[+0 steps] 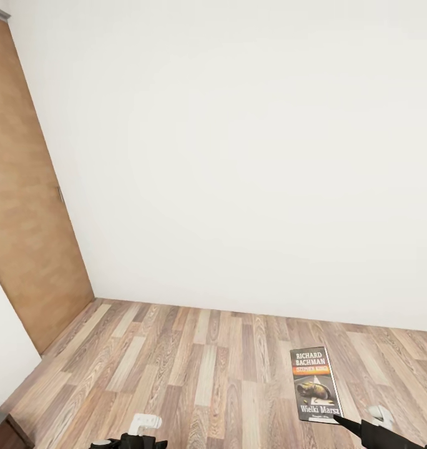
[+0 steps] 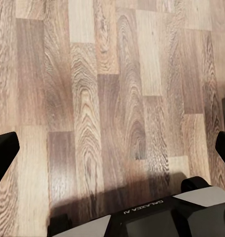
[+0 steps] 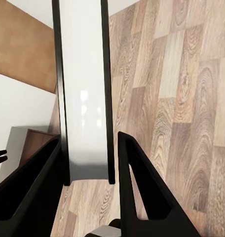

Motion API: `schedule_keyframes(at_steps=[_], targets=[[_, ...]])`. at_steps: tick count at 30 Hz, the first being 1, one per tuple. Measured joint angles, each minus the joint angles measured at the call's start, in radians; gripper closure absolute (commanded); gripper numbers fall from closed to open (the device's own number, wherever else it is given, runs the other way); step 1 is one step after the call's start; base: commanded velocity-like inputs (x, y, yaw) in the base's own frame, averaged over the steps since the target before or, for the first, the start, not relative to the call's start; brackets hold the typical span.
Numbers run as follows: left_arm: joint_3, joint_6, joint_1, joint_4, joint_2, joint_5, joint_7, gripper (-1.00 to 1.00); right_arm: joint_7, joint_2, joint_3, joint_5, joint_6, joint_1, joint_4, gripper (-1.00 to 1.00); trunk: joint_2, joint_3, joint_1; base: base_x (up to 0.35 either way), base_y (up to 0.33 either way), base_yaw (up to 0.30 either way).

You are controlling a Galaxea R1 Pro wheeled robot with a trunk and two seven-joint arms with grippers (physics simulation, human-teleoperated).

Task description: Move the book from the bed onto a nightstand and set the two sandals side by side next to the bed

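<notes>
One book (image 1: 316, 385) shows in the head view, held up above the wood-plank floor (image 1: 195, 368) at the lower right. Its dark cover faces the camera, with white "RICHARD BACHMAN" lettering over an orange strip. The right claw (image 1: 338, 420) grips it at the bottom edge. In the right wrist view the same book (image 3: 84, 94) stands on edge between two black fingers (image 3: 137, 182), its pale page block framed by two thin dark covers; the right claw (image 3: 88, 168) is clamped on it, both fingers pressed against its covers.

The left claw (image 1: 137, 436) sits low at the bottom edge of the head view, over the floor. In the left wrist view its two black fingertips (image 2: 4, 150) stand wide apart at either side, with nothing but floor planks (image 2: 112, 98) between them.

One white wall (image 1: 251, 156) rises beyond the floor, and one brown wooden door (image 1: 26, 218) stands at the left. A dark brown corner (image 1: 4, 430) of some furniture shows at the lower left.
</notes>
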Motion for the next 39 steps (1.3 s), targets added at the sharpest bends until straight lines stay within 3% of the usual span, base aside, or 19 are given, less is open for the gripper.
schedule_keyframes(at_steps=[7,25,39], targets=[[0.0,0.0,0.0,0.0,0.0,0.0,0.0,-1.0,-0.001,0.0,0.001,0.0,0.0,0.0,0.0,1.0,0.0,0.0,0.0,0.093,0.0,-0.006],[0.0,0.0,0.0,0.0,0.0,0.0,0.0,-1.0,0.0,0.007,0.006,-0.001,0.0,0.0,0.0,1.0,0.0,0.0,-0.001,0.319,0.0,-0.003],[0.0,0.0,0.0,0.0,0.0,0.0,0.0,-1.0,0.002,0.008,-0.002,-0.001,0.0,0.0,0.0,1.0,0.0,0.003,0.0,0.204,0.0,-0.122]])
